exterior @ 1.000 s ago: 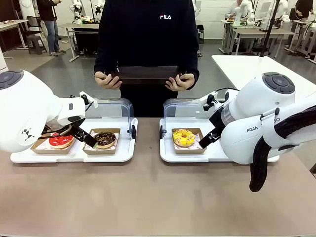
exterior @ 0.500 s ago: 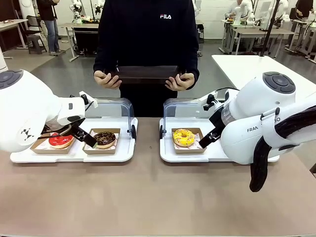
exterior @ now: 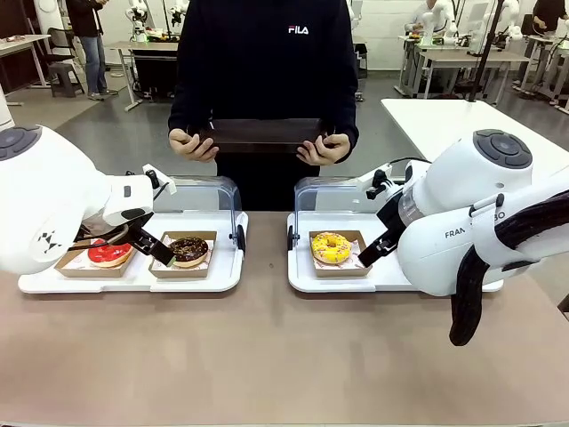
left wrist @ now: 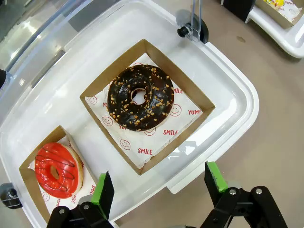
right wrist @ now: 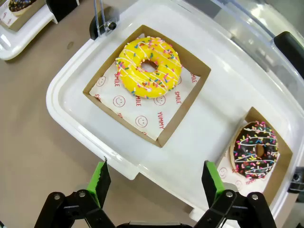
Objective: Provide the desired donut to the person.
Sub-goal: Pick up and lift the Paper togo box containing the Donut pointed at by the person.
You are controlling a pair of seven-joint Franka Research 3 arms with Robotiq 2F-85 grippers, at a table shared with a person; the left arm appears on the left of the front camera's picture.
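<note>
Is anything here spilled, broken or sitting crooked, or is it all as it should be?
Nothing stands out. The red donut, chocolate donut, yellow donut and rainbow-sprinkled donut each lie whole in their own paper-lined boxes on the white trays, with no spills showing.

White rounded arms point(exterior: 462, 222); black jaws; green pads point(left wrist: 214, 176).

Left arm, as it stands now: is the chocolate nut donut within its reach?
Probably yes: the left gripper hangs open, the chocolate donut lies uncovered just ahead of it, and the clear lid stands raised behind.
</note>
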